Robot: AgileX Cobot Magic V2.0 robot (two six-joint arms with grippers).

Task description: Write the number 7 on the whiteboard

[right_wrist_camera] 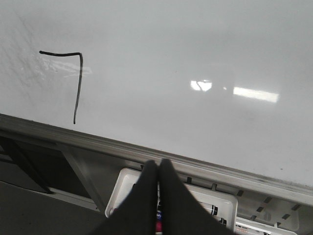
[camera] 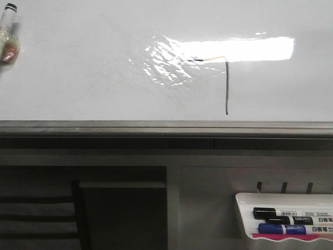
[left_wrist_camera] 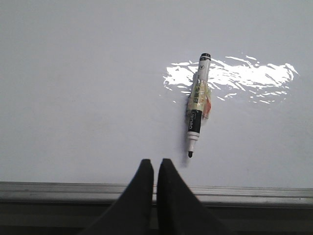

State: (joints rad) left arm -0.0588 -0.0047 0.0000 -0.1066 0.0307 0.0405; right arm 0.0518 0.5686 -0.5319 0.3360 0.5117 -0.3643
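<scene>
The whiteboard (camera: 78, 78) fills the upper front view, with a bright glare patch. On it stands the number 7 (camera: 227, 86): a faint short bar joined to a long vertical stroke, also seen as the number 7 (right_wrist_camera: 78, 83) in the right wrist view. An uncapped black marker (left_wrist_camera: 197, 110) lies on the whiteboard (left_wrist_camera: 73, 88), tip toward the frame; it shows as the marker (camera: 8, 34) at the front view's far left. My left gripper (left_wrist_camera: 155, 161) is shut and empty, short of the marker's tip. My right gripper (right_wrist_camera: 157, 164) is shut and empty, above the marker tray.
A dark grey frame edge (camera: 166, 127) borders the board's near side. Below it at the right hangs a white marker tray (camera: 244, 208) holding a black marker (camera: 283, 213) and a blue marker (camera: 286, 228). The same tray (right_wrist_camera: 124, 188) shows under my right gripper.
</scene>
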